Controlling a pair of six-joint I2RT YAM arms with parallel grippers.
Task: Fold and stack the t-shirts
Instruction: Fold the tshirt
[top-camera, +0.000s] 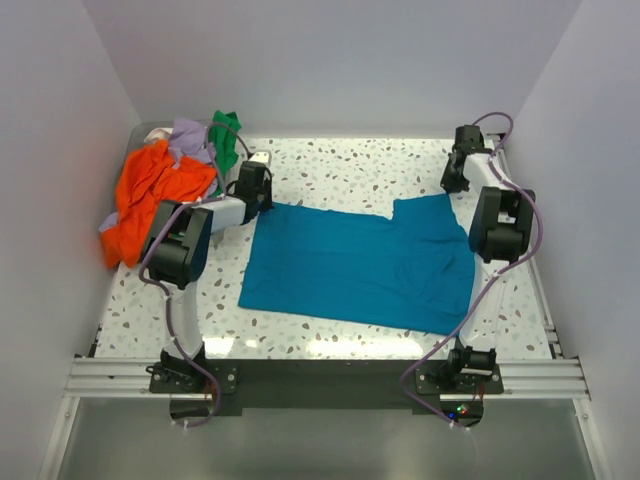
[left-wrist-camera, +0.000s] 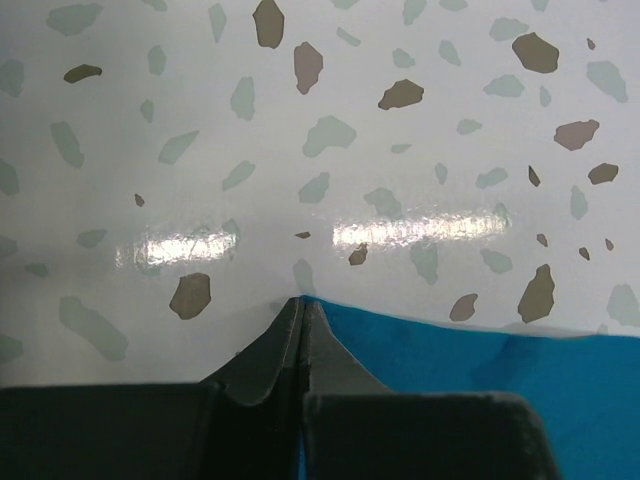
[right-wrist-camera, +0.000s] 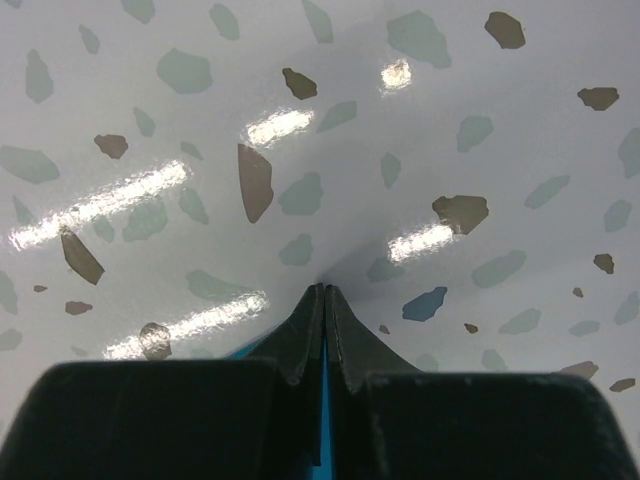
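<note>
The large teal t-shirt (top-camera: 355, 265) lies spread flat on the speckled table (top-camera: 340, 170). My left gripper (top-camera: 265, 200) is shut on its far left corner; in the left wrist view the jaws (left-wrist-camera: 303, 302) are closed, with teal cloth (left-wrist-camera: 480, 370) pinched between them and running off to the right. My right gripper (top-camera: 452, 188) is shut on the far right corner; in the right wrist view (right-wrist-camera: 324, 290) a strip of teal cloth (right-wrist-camera: 322, 410) shows between the closed jaws. The orange shirt (top-camera: 150, 195), lavender shirt (top-camera: 188, 140) and green shirt (top-camera: 224, 135) lie crumpled together at the far left.
White walls (top-camera: 330, 60) enclose the table on three sides. An aluminium rail (top-camera: 320, 378) with both arm bases runs along the near edge. Purple cables (top-camera: 180, 330) loop beside each arm.
</note>
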